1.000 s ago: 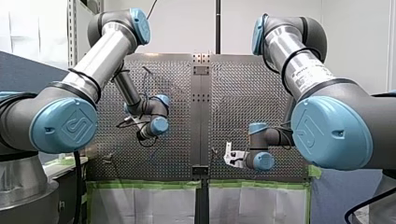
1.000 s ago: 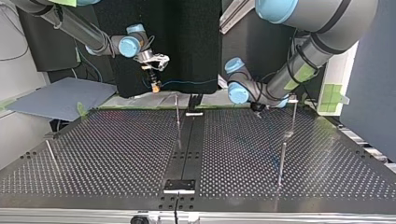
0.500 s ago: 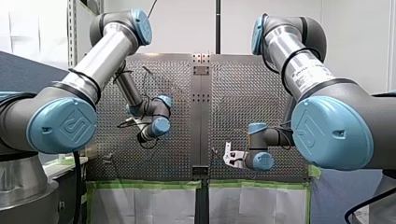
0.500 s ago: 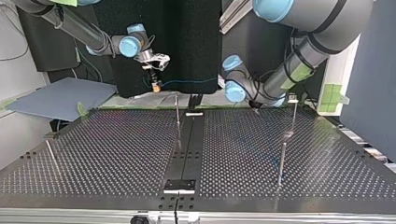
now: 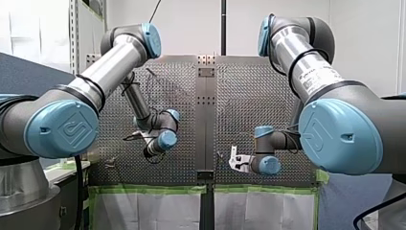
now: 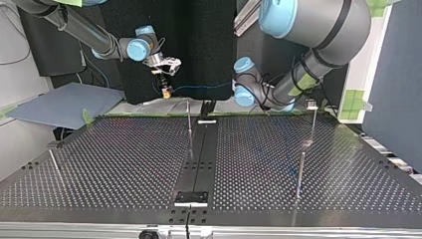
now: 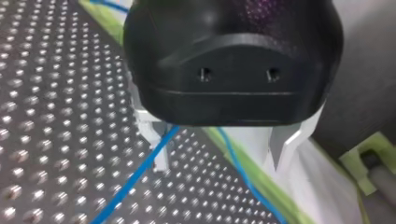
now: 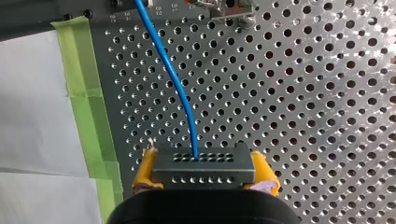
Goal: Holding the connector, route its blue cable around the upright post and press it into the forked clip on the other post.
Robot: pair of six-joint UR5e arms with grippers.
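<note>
Connector (image 8: 203, 163) is sitting clamped between the yellow pads (image 8: 144, 170) of our right gripper (image 8: 204, 173), which we are holding over the perforated table (image 8: 303, 93) near its green tape (image 8: 86, 102) edge. Its blue cable (image 8: 170, 70) is running ahead across the holes. Our left gripper (image 7: 219, 161) is hovering low over the table, pale fingers (image 7: 152, 133) standing apart and gripping nothing, with the cable running beneath it. In the top view, an upright post (image 6: 189, 117) is standing near the table's middle.

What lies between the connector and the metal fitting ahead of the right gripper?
In the right wrist view, bare perforated table up to the metal fitting; the blue cable leaves the connector and curves aside.
</note>
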